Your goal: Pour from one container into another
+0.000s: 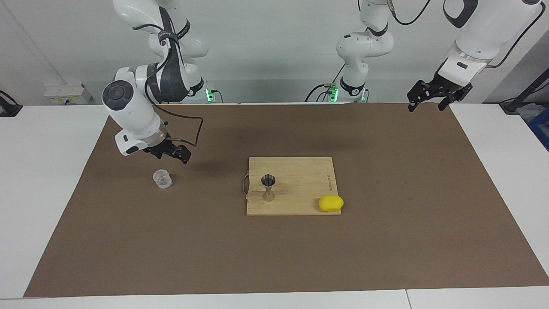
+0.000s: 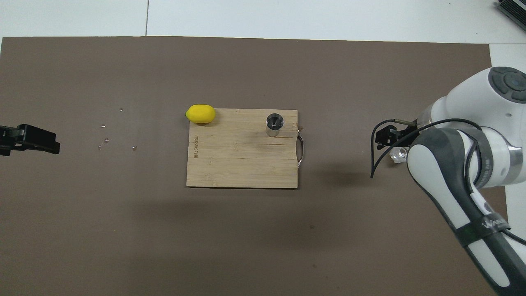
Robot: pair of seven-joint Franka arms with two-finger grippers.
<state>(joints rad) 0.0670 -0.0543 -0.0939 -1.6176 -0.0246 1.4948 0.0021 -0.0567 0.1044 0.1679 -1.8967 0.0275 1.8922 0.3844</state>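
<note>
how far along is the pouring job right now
Nothing looks done. The glass cup stands on the mat, ungripped, and the jigger waits upright on the cutting board near a lemon. In hand: the right gripper hovers open just above the cup. The left gripper waits open. Left: grasp, carry, pour.

You have one glass cup [image 1: 162, 179], one jigger [image 1: 268, 187], one lemon [image 1: 330, 203], one cutting board [image 1: 300, 171] and one brown mat [image 1: 386, 240] on the worktop [image 1: 38, 171], plus two arms, each with one gripper: left [image 1: 425, 100], right [image 1: 173, 153]
</note>
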